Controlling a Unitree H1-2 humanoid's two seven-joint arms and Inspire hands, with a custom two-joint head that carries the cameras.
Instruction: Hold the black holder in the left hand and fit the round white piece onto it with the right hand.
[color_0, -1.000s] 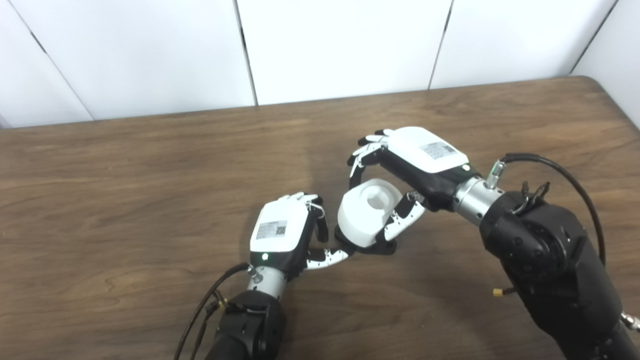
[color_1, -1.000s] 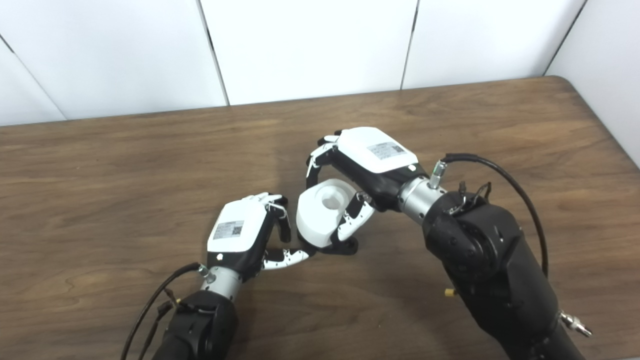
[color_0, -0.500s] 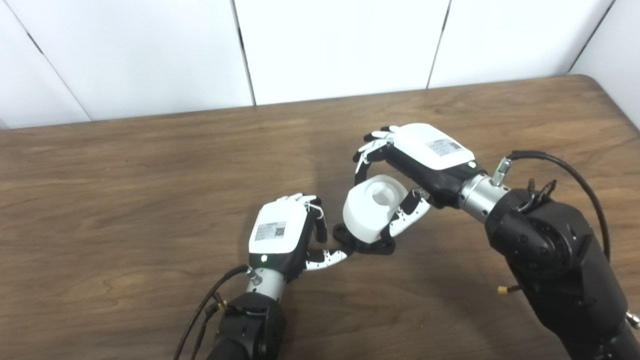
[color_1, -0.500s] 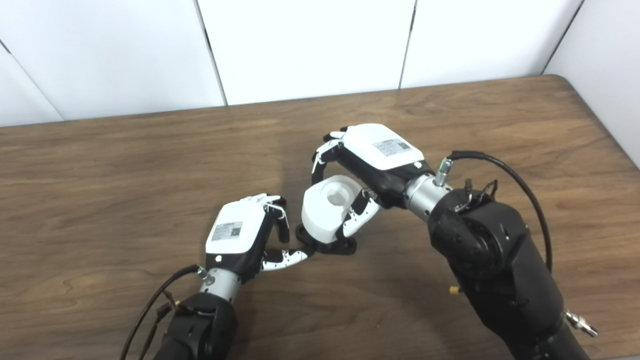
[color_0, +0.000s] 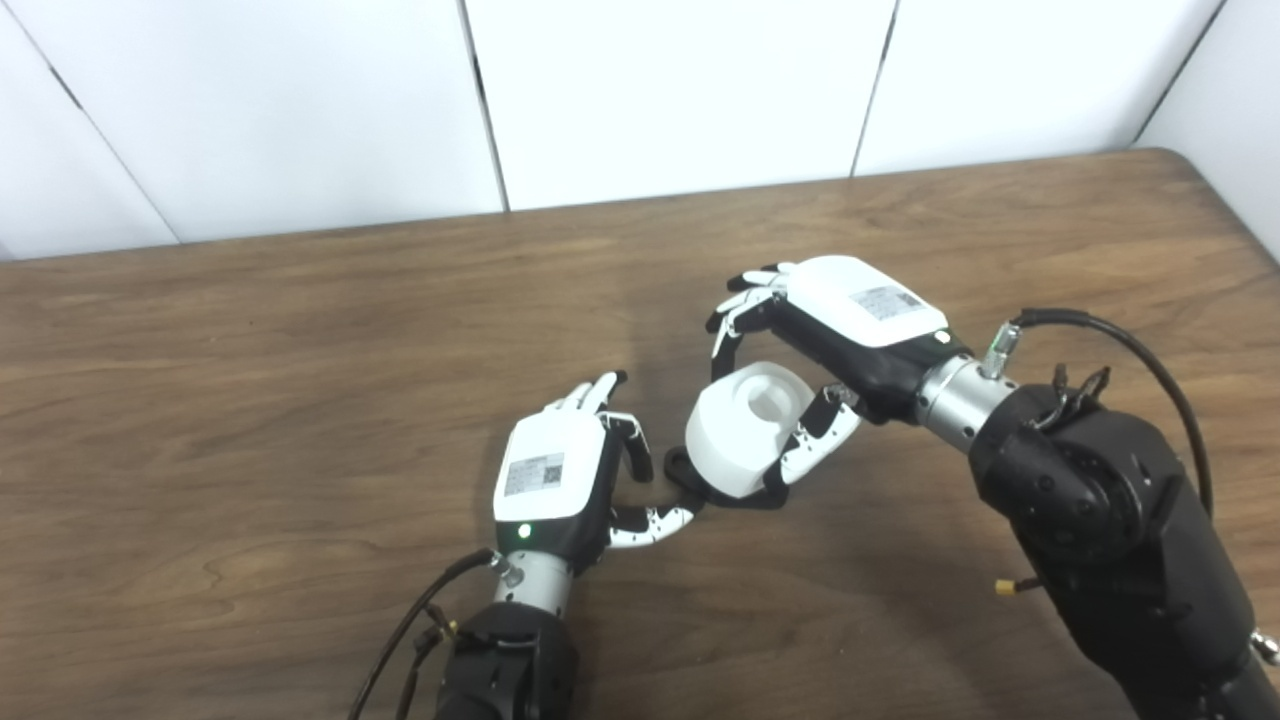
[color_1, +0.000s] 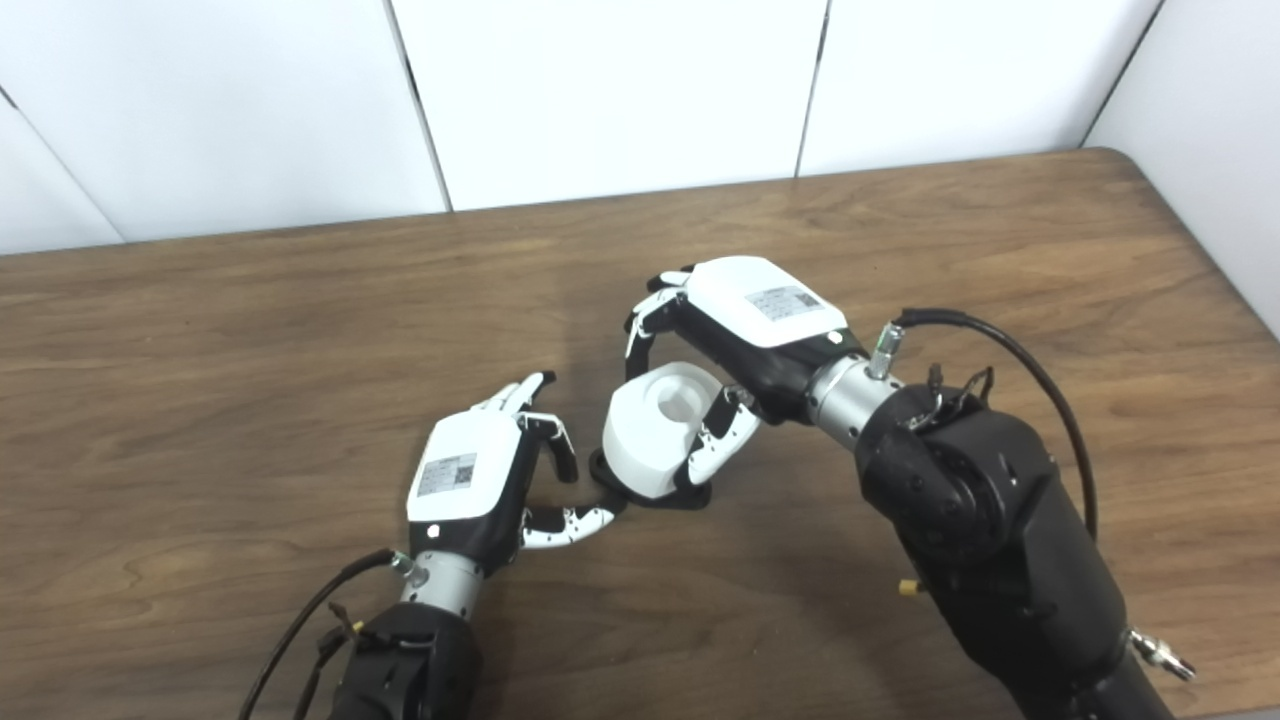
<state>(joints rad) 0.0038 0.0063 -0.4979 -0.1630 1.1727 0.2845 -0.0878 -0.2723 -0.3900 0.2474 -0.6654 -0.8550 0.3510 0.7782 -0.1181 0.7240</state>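
Observation:
The round white piece (color_0: 745, 425), a thick disc with a centre hole, sits tilted on the black holder (color_0: 688, 478), which rests on the table and shows only at its left and lower rim. My right hand (color_0: 850, 320) is shut on the white piece, fingers (color_0: 728, 318) arched over its far side and thumb against its near right side. My left hand (color_0: 555, 470) lies just left of the holder with its fingers apart: two point forward, one curls down beside the holder's left lobe, and the thumb tip touches the holder's near edge. It grips nothing that I can see.
The brown wooden table (color_0: 250, 350) runs wide to the left and behind the hands. White wall panels (color_0: 680, 90) stand along its far edge, and the table's rounded corner is at the far right. Cables hang from both forearms.
My left hand's fingers have uncurled and now point forward. The right hand has barely moved, and the white piece and holder are in about the same place.

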